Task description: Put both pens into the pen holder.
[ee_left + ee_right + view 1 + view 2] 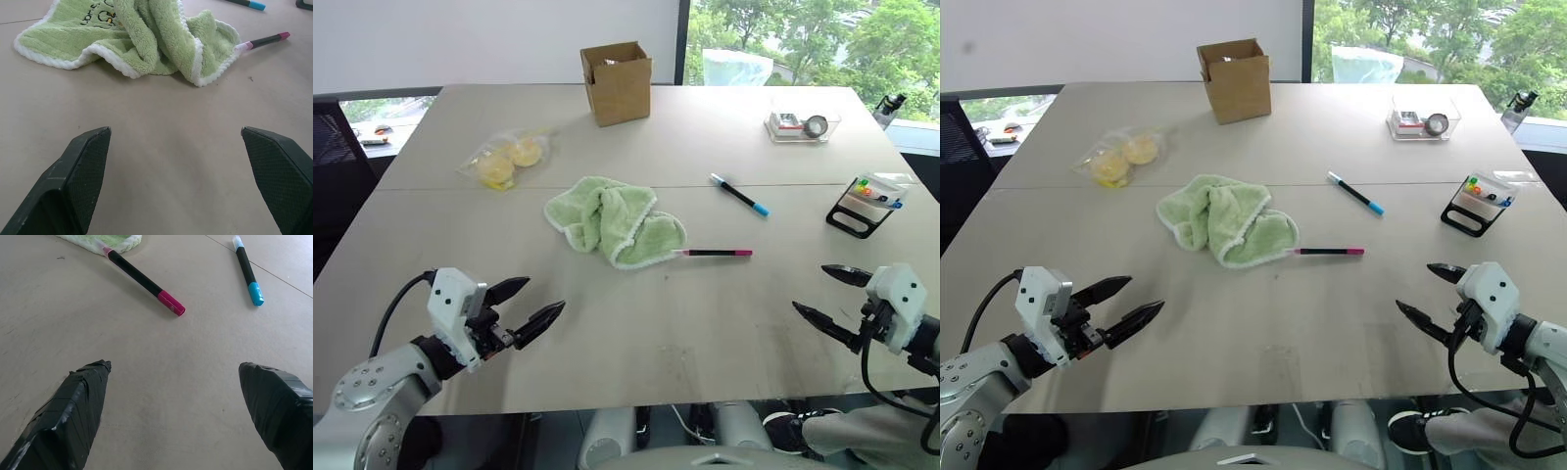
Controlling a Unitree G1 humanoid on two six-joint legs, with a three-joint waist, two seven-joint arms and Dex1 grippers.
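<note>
Two black pens lie on the grey table. The pink-ended pen (715, 253) rests mid-table, one end touching a green towel (612, 220). Farther back and to the right lies the blue-ended pen (739, 194), angled. The pen holder (867, 202), a small slanted black stand with clear sides and colourful bits inside, stands at the right edge. My left gripper (536, 305) hovers open near the front left, short of the towel. At the front right my right gripper (822, 292) is open too, nearer me than the pink pen and the holder. Neither holds anything.
A brown cardboard box (618, 82) stands at the back centre. A clear bag with yellow items (506, 159) lies back left. A clear box with a metal item (802, 125) sits back right. The table's front edge runs just under both grippers.
</note>
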